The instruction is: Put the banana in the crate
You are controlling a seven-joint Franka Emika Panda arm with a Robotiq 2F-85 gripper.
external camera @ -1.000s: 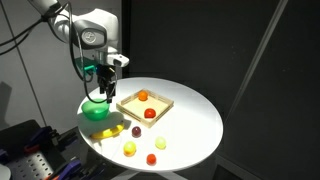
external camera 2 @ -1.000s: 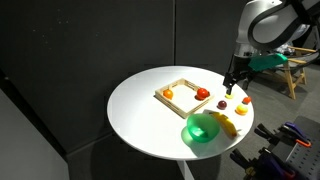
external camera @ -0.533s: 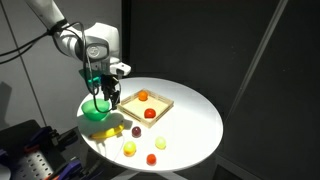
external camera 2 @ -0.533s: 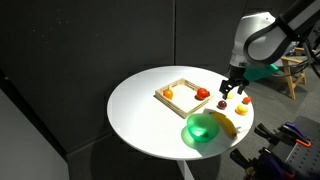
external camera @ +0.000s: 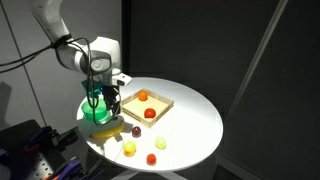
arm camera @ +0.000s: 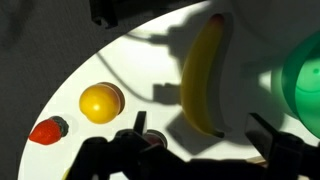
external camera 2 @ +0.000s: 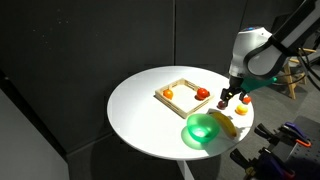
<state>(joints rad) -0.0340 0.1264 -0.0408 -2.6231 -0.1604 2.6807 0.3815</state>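
Observation:
The yellow banana (arm camera: 203,75) lies on the white round table between the green bowl and the loose fruits; it also shows in both exterior views (external camera: 106,132) (external camera 2: 227,124). The light-wood crate (external camera: 160,111) (external camera 2: 168,102) sits near the table's middle and holds an orange fruit and a red fruit. My gripper (arm camera: 200,135) is open and empty, still some way above the banana. In the exterior views (external camera: 106,100) (external camera 2: 224,100) it hangs beside the bowl, close to the crate.
The green bowl (external camera: 96,113) (external camera 2: 203,128) (arm camera: 305,75) stands right next to the banana. A yellow round fruit (arm camera: 101,101), a red fruit (arm camera: 47,130), a purple one (external camera: 136,130) and others lie near the table edge (external camera: 190,150).
The arm has come down toward the banana. The gripper has stayed open; no objects have moved.

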